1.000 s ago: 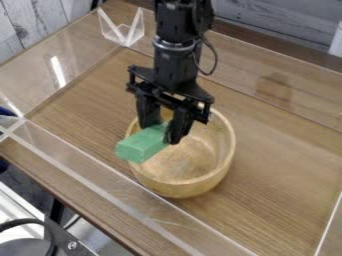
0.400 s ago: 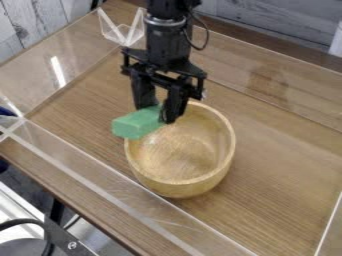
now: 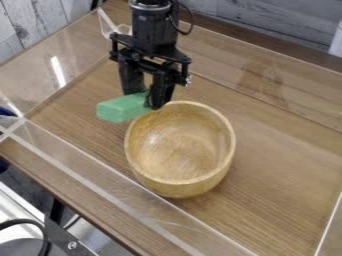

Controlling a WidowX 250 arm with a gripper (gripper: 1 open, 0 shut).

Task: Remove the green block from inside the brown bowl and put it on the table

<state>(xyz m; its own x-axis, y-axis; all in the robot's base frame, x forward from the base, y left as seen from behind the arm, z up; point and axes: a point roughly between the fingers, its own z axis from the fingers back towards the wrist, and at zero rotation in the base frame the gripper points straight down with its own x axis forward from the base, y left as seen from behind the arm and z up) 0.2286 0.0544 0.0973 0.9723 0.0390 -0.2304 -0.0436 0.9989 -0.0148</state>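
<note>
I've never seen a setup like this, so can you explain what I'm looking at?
There's one view, looking down from above at a wood-grain tabletop. The black machine coming in from the far edge is a robot arm. Its pincer grips a green block, which sits beside the far left rim of a round, light-brown bowl. Nothing lies inside the bowl. I can't tell whether the block touches the table.

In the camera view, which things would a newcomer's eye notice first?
The bright green block stands out first, held by the black gripper at the upper left of the bowl. Next comes the large round brown bowl, near the middle of the table.
</note>
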